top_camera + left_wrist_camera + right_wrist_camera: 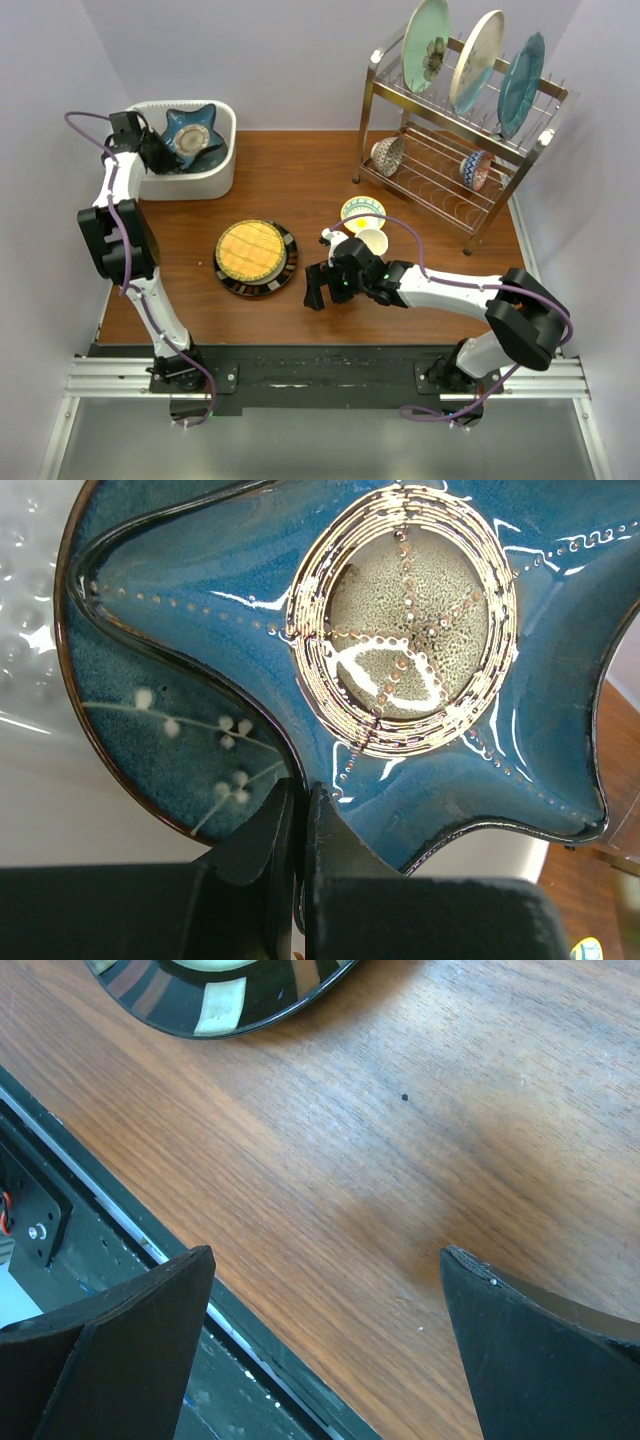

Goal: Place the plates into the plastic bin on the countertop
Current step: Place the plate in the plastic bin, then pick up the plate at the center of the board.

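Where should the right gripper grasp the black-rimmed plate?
Probably at the right rim of the black-rimmed plate, coming low from the side of the right gripper: it lies flat on the countertop, so only the upturned edge offers a pinch.

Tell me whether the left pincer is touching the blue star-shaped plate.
Touching. The left wrist view shows the left pincer shut on the rim of the star-shaped plate, at one of its arms.

We are seeing a steel wire dish rack (364, 130) standing at the upper right of the frame. A striped bowl (388, 155) and a blue-patterned bowl (475, 168) are leaning on edge in its lower tier. Toward the centre, a yellow-rimmed bowl (362, 210) is sitting just beside a white mug (372, 241).
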Robot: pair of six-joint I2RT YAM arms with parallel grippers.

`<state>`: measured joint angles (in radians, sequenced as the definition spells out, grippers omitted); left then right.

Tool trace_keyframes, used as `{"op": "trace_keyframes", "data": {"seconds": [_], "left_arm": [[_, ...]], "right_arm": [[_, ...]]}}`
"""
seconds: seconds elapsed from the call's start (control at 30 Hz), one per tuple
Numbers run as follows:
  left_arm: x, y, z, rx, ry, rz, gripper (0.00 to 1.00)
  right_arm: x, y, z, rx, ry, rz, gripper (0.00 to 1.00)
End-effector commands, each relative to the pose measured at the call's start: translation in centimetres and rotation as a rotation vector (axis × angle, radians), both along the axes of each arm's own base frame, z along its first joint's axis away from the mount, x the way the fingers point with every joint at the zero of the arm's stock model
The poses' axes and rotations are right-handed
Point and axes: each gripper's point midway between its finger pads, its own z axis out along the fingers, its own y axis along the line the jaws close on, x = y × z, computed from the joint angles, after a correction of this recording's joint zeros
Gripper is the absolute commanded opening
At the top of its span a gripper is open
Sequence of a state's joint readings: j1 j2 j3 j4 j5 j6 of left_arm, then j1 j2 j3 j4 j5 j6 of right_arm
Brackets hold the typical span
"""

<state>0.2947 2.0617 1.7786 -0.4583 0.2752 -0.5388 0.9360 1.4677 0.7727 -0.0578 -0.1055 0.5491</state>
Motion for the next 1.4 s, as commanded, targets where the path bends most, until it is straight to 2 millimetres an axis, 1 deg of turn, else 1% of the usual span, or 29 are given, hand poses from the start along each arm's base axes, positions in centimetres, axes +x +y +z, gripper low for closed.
{"op": "trace_keyframes", "data": {"seconds": [0.0,0.1,0.13,0.2,0.23,0.47,0.5,0.57,0.6,0.7,0.8,0.83,0.87,0.9,0.93,0.97,1.0,1.03,1.07,1.1,1.13,1.17,1.2,1.23,1.27,1.3,1.33,1.37], "left_arm": [[3.1,0.7,7.3,0.031,-0.226,-0.019,0.02],[3.2,0.6,6.6,0.027,-0.210,-0.030,0.09],[3.3,0.6,6.2,0.027,-0.202,-0.034,0.13],[3.3,0.6,6.0,0.023,-0.196,-0.039,0.16],[3.3,0.7,5.9,0.024,-0.187,-0.040,0.20],[3.3,0.8,6.3,0.043,-0.186,-0.041,0.35],[3.2,1.0,6.4,0.054,-0.186,-0.038,0.41],[3.0,1.1,6.6,0.063,-0.184,-0.034,0.50],[2.9,1.3,6.6,0.073,-0.180,-0.029,0.58],[2.4,1.6,7.3,0.095,-0.184,-0.020,0.69],[1.8,1.5,8.8,0.107,-0.213,-0.010,0.76],[1.5,1.3,9.9,0.112,-0.238,-0.013,0.77],[1.2,1.3,10.5,0.115,-0.250,-0.010,0.78],[0.9,1.0,10.9,0.109,-0.259,-0.017,0.79],[0.5,0.8,12.4,0.116,-0.290,-0.018,0.80],[0.3,0.5,13.0,0.112,-0.305,-0.026,0.81],[-0.1,0.1,12.9,0.101,-0.308,-0.038,0.81],[-0.8,-0.3,14.4,0.104,-0.341,-0.044,0.82],[-1.3,-0.9,14.9,0.095,-0.361,-0.060,0.83],[-2.0,-1.8,14.1,0.062,-0.363,-0.091,0.84],[-3.0,-2.4,15.4,0.060,-0.395,-0.104,0.84],[-3.6,-2.9,15.5,0.049,-0.405,-0.120,0.84],[-4.3,-3.7,14.3,0.018,-0.398,-0.139,0.86],[-5.4,-4.4,15.5,0.017,-0.430,-0.158,0.87],[-6.0,-4.9,15.4,0.009,-0.431,-0.169,0.88],[-6.7,-5.6,14.3,-0.005,-0.414,-0.185,0.88],[-7.6,-6.1,15.2,0.002,-0.434,-0.199,0.88],[-8.2,-6.8,15.2,-0.001,-0.433,-0.216,0.89]], "right_arm": [[0.1,0.8,1.4,0.034,-0.017,0.018,0.99],[0.1,0.8,1.5,0.035,-0.018,0.020,0.99],[0.1,0.8,1.5,0.035,-0.018,0.020,0.99],[0.1,0.8,1.6,0.035,-0.021,0.021,0.99],[0.0,0.8,1.5,0.033,-0.019,0.021,0.99],[0.1,0.7,1.7,0.030,-0.025,0.019,0.99],[0.1,0.7,1.7,0.031,-0.024,0.020,0.99],[0.2,0.7,1.8,0.031,-0.026,0.018,0.99],[0.2,0.7,1.9,0.031,-0.028,0.015,0.99],[0.2,0.7,1.9,0.031,-0.032,0.018,0.99],[0.4,0.8,2.1,0.029,-0.035,0.019,0.99],[0.5,0.8,2.0,0.024,-0.038,0.022,0.99],[0.6,1.0,2.3,0.027,-0.043,0.024,0.99],[0.7,1.0,2.4,0.027,-0.045,0.023,0.99],[0.8,1.1,2.4,0.026,-0.048,0.024,0.99],[0.9,1.2,2.6,0.029,-0.050,0.024,0.99],[0.9,1.3,2.7,0.030,-0.053,0.024,0.99],[0.9,1.5,2.8,0.034,-0.052,0.029,0.99],[1.0,1.6,2.8,0.037,-0.048,0.029,0.99],[1.2,1.6,2.9,0.033,-0.051,0.026,0.99],[1.2,1.7,3.1,0.030,-0.056,0.026,0.99],[1.5,1.9,3.3,0.032,-0.063,0.022,0.99],[1.6,2.0,3.6,0.039,-0.067,0.023,0.99],[1.6,2.1,3.7,0.039,-0.066,0.024,0.99],[1.9,2.5,4.1,0.047,-0.073,0.025,0.99],[2.0,2.6,4.2,0.049,-0.071,0.024,0.99],[2.1,2.9,4.4,0.055,-0.071,0.026,0.99],[2.3,3.2,4.8,0.063,-0.078,0.029,0.99]]}}
